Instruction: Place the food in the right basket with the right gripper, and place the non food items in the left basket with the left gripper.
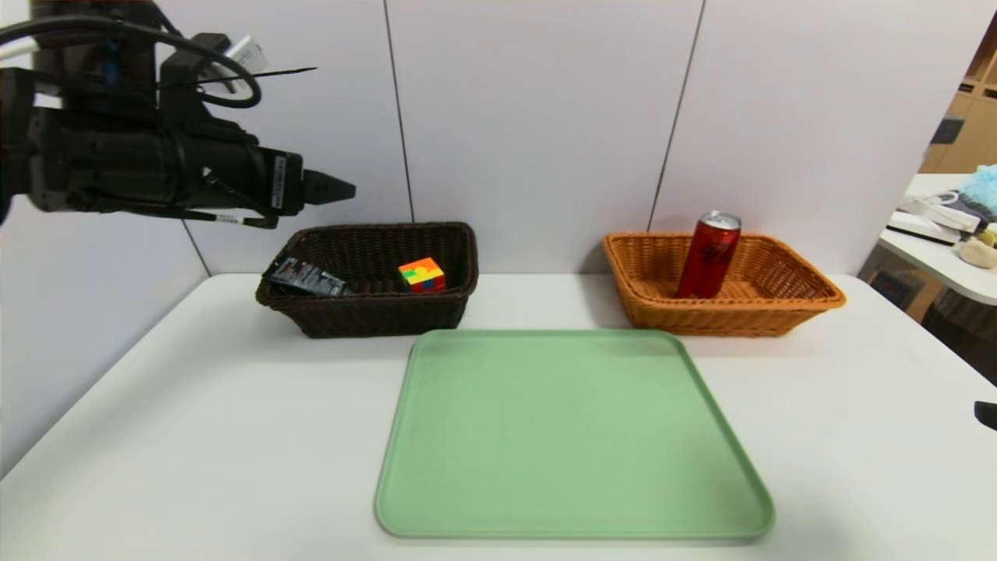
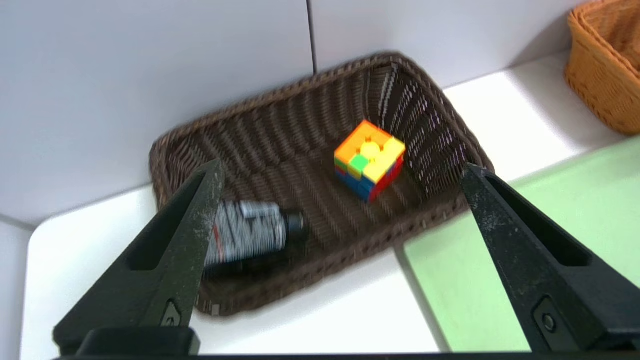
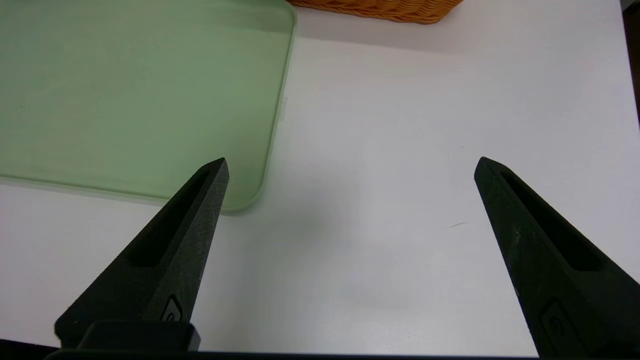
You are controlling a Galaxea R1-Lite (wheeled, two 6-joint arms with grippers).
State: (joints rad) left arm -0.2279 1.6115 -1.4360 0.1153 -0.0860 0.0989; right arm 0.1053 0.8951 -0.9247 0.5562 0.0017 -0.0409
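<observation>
With sorting apparently complete, left end effector [image 2: 342, 167] wide above the dark basket [image 1: 382, 319], right end effector [image 3: 352, 160] wide (parked, near right), next: retract left.

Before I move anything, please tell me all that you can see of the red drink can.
The red can is tall and slim, with a silver top and black script lettering on its side. It looks like smooth, shiny metal. It stands on its end, leaning a little, inside the orange-tan wicker basket, left of the middle, and its top rises above the rim. Its lowest part is hidden behind the front rim. No gripper touches it.
</observation>
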